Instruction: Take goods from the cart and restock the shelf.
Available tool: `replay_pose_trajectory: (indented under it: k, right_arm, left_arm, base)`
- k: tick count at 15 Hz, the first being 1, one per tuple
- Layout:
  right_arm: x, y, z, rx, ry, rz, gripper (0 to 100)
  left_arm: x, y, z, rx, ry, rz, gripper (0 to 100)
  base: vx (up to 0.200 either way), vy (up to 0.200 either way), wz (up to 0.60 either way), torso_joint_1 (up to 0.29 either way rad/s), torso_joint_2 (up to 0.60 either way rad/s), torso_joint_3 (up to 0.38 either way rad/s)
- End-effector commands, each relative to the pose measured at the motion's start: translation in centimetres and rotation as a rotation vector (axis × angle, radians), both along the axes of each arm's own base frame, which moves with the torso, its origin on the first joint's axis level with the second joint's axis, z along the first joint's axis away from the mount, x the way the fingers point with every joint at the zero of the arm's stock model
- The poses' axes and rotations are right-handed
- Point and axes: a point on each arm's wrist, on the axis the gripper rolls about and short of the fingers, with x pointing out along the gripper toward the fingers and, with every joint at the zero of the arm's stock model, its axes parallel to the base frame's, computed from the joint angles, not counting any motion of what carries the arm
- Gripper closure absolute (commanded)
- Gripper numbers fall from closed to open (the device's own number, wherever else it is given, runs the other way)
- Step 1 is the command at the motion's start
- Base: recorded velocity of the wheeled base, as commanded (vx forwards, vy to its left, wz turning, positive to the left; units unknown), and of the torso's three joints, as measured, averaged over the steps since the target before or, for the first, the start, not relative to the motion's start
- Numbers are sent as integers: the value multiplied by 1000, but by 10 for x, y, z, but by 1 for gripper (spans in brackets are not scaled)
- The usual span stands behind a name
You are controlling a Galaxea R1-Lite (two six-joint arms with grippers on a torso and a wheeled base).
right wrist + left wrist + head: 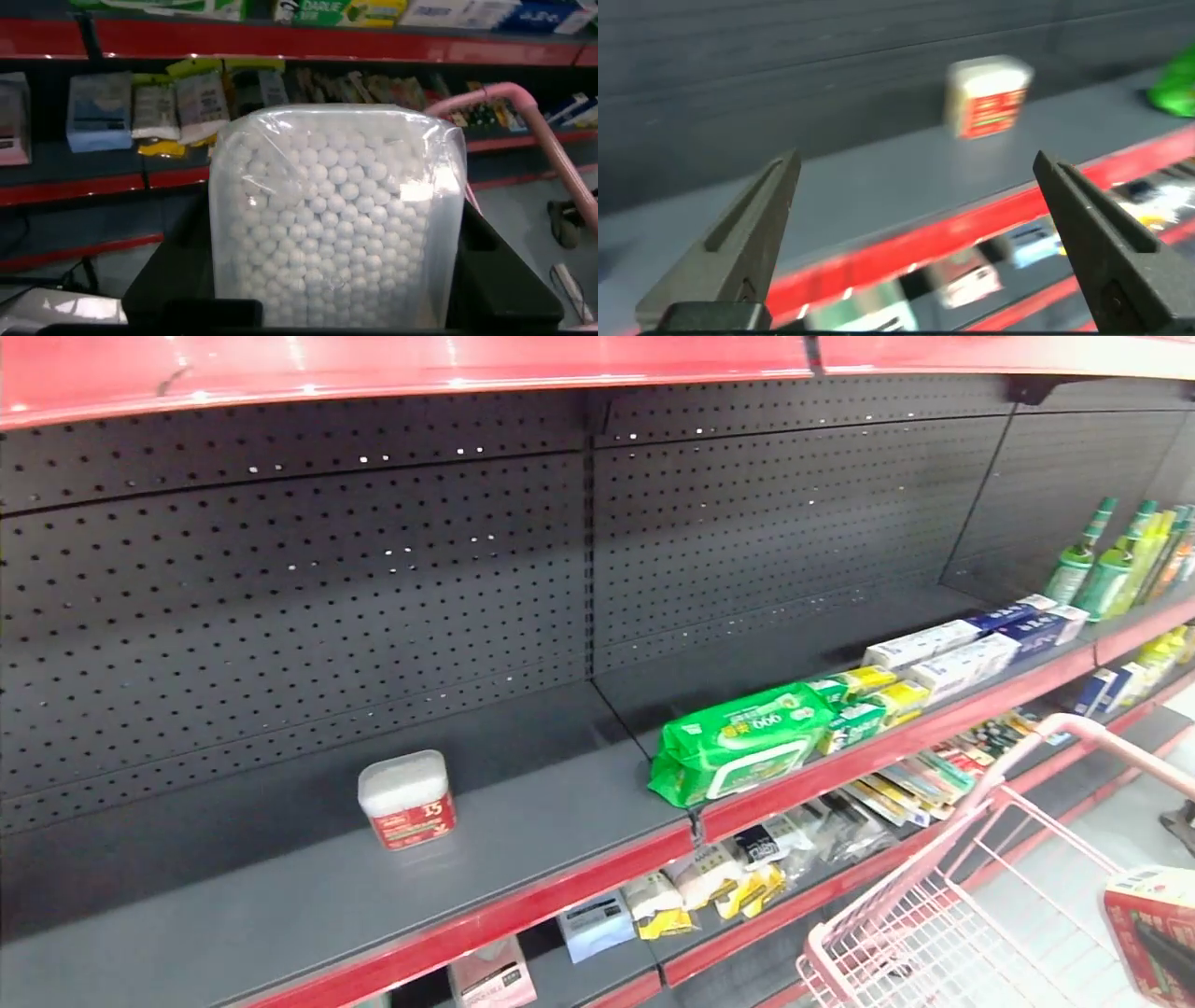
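We note the left gripper [915,233] spread wide and empty, facing the shelf [878,187], where one tub [988,96] stands upright. The right gripper [336,252] is clamped on a second tub [336,177] of white beads, by the cart [1074,723].

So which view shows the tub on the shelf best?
The head view: the red-labelled tub stands whole on the grey shelf, lid and label plain. The left wrist view shows it farther off, past the open left gripper.
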Motion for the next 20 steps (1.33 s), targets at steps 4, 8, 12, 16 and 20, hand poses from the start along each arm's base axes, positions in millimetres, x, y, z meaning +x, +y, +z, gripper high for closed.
replay_pose_trajectory:
  k: [4,8,12,16,20]
  right_arm:
    - [0,0,0,0,2,1,100]
    - [-6,-1,1,-25,-31,11,100]
    - [-31,-5,-8,-10,-151,6,100]
    - [-47,-8,-17,7,-239,10,100]
    - [-61,-11,-37,20,-310,12,100]
  left_arm:
    - [0,0,0,0,0,1,0]
    - [0,0,0,1,0,-1,0]
    - [0,0,0,5,1,-1,0]
    - [0,-1,0,17,2,-58,0]
    - [0,-2,0,18,2,-67,0]
  base:
    - [0,0,600,0,5,0]
    - [0,0,450,-2,2,1]
    - [0,0,0,0,0,0]
    - [0,0,0,0,0,0]
    - [0,0,0,0,0,0]
